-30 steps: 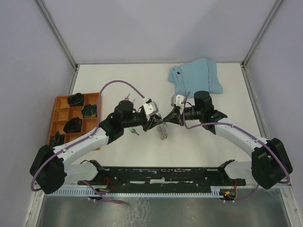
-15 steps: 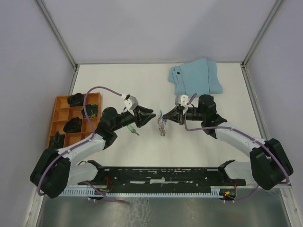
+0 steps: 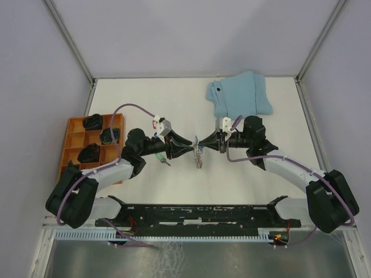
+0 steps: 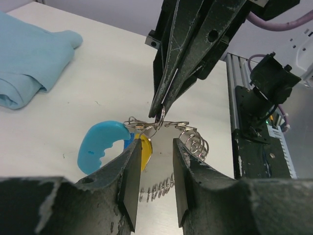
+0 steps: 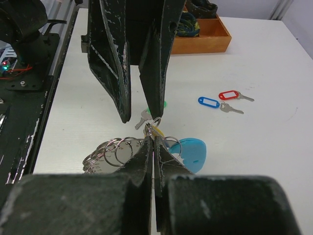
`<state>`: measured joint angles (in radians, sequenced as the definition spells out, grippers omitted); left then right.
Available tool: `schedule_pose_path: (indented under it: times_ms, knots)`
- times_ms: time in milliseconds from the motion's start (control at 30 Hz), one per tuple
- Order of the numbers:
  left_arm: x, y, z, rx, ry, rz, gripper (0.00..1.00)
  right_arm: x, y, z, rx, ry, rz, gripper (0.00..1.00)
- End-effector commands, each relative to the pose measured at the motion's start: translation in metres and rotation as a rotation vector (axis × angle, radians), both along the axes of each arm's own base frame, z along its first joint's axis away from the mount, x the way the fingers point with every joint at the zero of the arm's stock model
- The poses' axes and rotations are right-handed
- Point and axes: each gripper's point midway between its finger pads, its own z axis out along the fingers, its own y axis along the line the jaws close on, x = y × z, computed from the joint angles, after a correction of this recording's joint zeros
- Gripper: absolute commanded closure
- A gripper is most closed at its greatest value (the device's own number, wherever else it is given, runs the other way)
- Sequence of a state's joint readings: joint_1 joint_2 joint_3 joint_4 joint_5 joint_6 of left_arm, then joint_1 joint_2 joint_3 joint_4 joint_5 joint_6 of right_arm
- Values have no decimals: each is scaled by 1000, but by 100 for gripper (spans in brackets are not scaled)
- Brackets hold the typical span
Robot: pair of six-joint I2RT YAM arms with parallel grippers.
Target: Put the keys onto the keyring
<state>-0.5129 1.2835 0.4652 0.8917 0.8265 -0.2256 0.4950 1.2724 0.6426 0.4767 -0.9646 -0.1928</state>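
While the orange tray [image 3: 74, 124] far left holds dark bundles in its compartments, loose keys [image 5: 219, 100] lie nearest my left gripper [image 3: 188, 148]. Its jaws are spread, facing right at the keyring [image 3: 199, 157], whose loop trails toward me. My right gripper [image 3: 202, 145] pinches its wire.

Cloth [image 4: 29, 58] cropped at left edge, green-tagged key [image 5: 164, 104] half hidden

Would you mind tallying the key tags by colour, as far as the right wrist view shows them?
red tag: 1
blue tags: 2
green tag: 1, partly hidden
yellow tag: 1
Total: 5
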Motion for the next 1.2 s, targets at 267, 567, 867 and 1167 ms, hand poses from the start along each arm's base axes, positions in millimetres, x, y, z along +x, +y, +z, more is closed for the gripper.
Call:
schedule_pose_path:
  times_ms: [267,567,867,1167]
  knots:
    - [-6,-5,1,62,-161,-207,63,-15,1,26,36,-139,116,99]
    - [-5,-9,4,62,-155,-253,65,-17,2,27,37,-145,135,99]
    - [-11,-13,2,57,-113,-303,86,-18,2,29,40,-150,138,99]
    - [-18,-22,-19,71,61,-332,97,-17,3,48,116,-182,117,99]
